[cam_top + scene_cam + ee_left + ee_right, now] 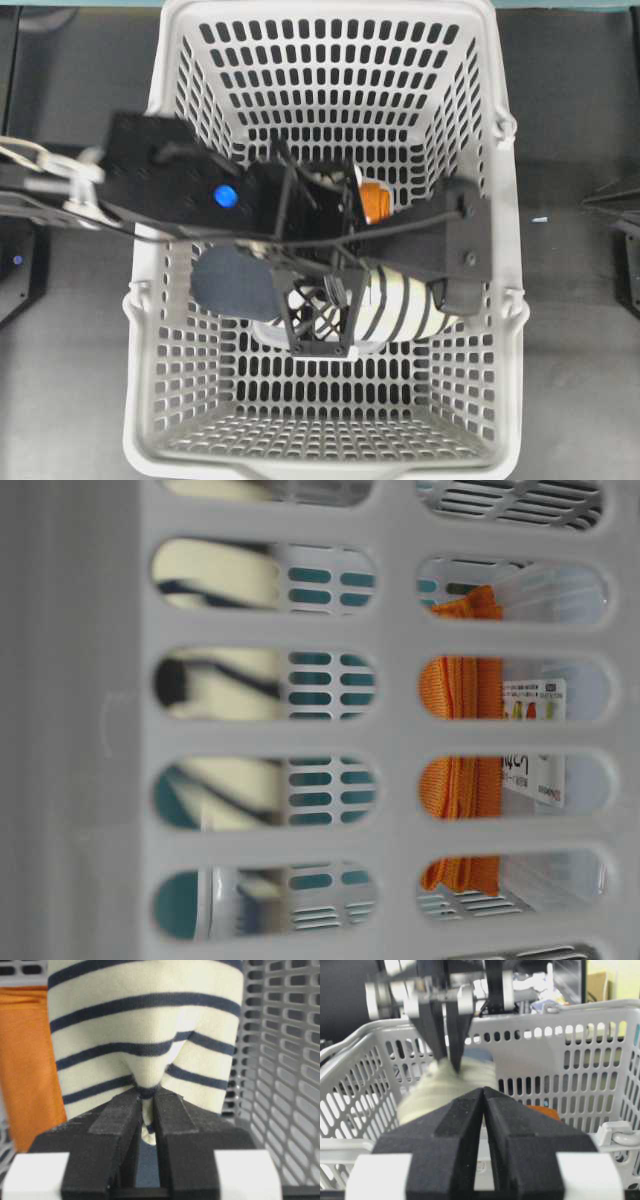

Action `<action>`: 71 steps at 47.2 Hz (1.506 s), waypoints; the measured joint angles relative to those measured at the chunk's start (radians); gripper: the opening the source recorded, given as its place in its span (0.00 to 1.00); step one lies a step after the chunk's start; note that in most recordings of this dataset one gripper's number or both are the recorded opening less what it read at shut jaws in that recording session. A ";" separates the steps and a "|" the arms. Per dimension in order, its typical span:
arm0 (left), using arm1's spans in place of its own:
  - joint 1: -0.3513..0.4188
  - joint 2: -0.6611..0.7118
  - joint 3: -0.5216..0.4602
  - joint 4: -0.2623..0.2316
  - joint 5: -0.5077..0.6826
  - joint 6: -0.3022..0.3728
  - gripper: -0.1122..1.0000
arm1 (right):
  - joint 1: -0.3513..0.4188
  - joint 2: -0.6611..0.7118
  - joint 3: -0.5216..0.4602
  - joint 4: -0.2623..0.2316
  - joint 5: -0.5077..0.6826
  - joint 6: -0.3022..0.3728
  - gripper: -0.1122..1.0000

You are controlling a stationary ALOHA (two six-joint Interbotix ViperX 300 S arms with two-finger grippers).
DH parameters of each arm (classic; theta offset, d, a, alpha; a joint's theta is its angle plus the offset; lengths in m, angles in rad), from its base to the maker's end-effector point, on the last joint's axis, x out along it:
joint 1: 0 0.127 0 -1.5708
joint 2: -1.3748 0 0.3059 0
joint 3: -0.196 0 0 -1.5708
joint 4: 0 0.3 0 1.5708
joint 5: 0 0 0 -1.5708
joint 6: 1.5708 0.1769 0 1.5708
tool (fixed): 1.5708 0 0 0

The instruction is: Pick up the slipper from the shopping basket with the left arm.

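grip: left gripper (146, 1105) fingers pinching slipper (145, 1035) fabric, nearly closed
axis: lying across shopping basket (170, 330)
right gripper (484, 1105): closed, idle

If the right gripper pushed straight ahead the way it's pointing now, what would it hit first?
Most likely the near wall of the shopping basket, which fills the view just beyond the shut right gripper. The slipper, pinched by the left gripper, hangs in front of the shopping basket's far wall. Depth is hard to judge.
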 measured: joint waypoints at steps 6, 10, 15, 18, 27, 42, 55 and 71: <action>0.003 0.008 -0.107 0.000 0.095 0.002 0.15 | 0.000 -0.011 0.000 0.000 0.011 0.000 0.10; 0.008 0.020 -0.141 0.000 0.130 0.002 0.16 | 0.000 -0.015 0.000 0.000 0.014 0.000 0.10; 0.014 0.032 -0.152 0.000 0.143 0.002 0.15 | 0.000 -0.015 0.000 -0.002 0.014 0.000 0.10; 0.014 0.032 -0.152 0.000 0.143 0.000 0.15 | 0.000 -0.015 0.000 0.000 0.014 0.000 0.10; 0.014 0.032 -0.153 0.000 0.146 -0.012 0.15 | 0.000 -0.015 0.000 0.000 0.014 0.000 0.10; 0.012 0.032 -0.153 0.000 0.146 -0.014 0.16 | 0.000 -0.015 0.000 0.000 0.014 0.000 0.10; 0.015 0.046 -0.153 0.000 0.147 -0.018 0.16 | 0.000 -0.015 0.000 0.000 0.014 0.000 0.10; 0.015 0.046 -0.153 0.000 0.150 -0.021 0.16 | 0.000 -0.017 0.000 0.000 0.014 0.002 0.10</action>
